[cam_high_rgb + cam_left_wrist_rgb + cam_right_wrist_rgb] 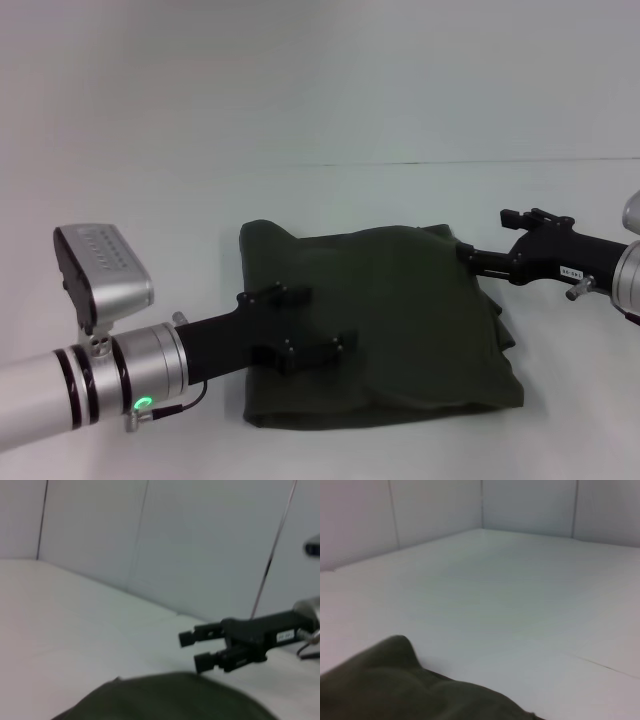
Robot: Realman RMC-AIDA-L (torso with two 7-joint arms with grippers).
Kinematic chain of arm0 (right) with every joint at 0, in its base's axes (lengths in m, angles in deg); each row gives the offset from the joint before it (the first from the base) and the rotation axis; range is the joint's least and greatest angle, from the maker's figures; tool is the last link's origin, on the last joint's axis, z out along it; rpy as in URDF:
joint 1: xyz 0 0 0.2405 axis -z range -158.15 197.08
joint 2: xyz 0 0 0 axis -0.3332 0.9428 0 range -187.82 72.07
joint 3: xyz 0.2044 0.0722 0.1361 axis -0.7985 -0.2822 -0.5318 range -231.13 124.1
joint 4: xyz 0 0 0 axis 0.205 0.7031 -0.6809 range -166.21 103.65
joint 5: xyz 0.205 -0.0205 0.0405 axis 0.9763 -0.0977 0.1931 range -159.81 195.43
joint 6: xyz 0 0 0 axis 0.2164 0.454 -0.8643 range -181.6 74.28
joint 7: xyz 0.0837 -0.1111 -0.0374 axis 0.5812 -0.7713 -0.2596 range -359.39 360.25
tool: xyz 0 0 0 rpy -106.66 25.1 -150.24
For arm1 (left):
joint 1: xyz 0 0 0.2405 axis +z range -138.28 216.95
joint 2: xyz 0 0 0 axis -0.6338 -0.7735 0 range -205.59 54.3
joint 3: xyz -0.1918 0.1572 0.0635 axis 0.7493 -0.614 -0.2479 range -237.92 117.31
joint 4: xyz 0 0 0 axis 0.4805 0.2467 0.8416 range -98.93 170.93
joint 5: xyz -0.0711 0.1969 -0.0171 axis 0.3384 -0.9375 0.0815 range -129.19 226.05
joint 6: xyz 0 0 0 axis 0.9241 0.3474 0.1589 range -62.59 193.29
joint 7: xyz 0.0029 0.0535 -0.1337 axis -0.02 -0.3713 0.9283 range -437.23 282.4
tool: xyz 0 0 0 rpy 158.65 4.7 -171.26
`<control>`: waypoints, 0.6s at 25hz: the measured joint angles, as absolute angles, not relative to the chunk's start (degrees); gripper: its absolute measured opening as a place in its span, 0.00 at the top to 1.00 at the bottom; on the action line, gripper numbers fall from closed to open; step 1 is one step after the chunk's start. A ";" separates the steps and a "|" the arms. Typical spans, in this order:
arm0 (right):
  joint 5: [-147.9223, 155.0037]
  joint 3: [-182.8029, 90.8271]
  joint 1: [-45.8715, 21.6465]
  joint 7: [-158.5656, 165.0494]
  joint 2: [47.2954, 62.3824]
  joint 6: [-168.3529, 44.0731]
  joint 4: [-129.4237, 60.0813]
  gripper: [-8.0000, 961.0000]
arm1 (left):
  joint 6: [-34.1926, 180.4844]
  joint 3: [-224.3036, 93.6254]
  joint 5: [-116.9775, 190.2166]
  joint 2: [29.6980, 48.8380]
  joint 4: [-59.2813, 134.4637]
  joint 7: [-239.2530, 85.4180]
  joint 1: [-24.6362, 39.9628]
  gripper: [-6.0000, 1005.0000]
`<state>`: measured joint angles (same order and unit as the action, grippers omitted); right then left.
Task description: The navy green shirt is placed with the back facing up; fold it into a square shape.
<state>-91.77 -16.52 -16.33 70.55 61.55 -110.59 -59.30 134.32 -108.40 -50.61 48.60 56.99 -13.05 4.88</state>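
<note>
Our left gripper [305,325] hovers with fingers spread and empty over the near-left part of the navy green shirt [400,320], which lies on the white table [320,200] as a bunched, roughly square bundle. We judge it is poised to press or tidy the fold. Our right gripper [466,255] sits at the shirt's far right edge, its fingers parted too, holding nothing. Any lettering is hidden underneath, and the wrist views show only the shirt's edges

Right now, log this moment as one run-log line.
shirt: folded, roughly square, on table | left claw: open, over shirt's left part | right claw: open, at shirt's far right corner
</note>
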 joint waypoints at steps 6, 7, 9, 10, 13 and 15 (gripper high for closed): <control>-91.79 -13.54 -16.81 70.12 61.60 -106.10 -58.81 0.02 | 130.19 -110.30 -50.77 48.67 56.52 -14.00 5.12 0.06; -91.76 -12.97 -17.02 70.12 61.64 -105.12 -58.65 0.02 | 129.56 -110.52 -50.80 48.72 56.49 -14.16 5.17 0.06; -91.73 -11.64 -17.51 70.12 61.78 -102.12 -58.22 0.02 | 128.57 -111.01 -50.81 48.78 56.44 -14.42 5.25 0.06; -91.73 -11.64 -17.51 70.12 61.78 -102.12 -58.22 0.02 | 128.25 -111.17 -50.80 48.82 56.36 -14.45 5.26 0.06; -91.60 -10.72 -18.05 70.12 61.83 -99.48 -57.91 0.02 | 127.85 -111.32 -50.81 48.82 56.13 -14.58 5.33 0.06; -91.54 -10.50 -18.23 70.12 61.88 -98.20 -57.89 0.02 | 127.73 -111.34 -50.87 48.75 56.16 -14.64 5.52 0.06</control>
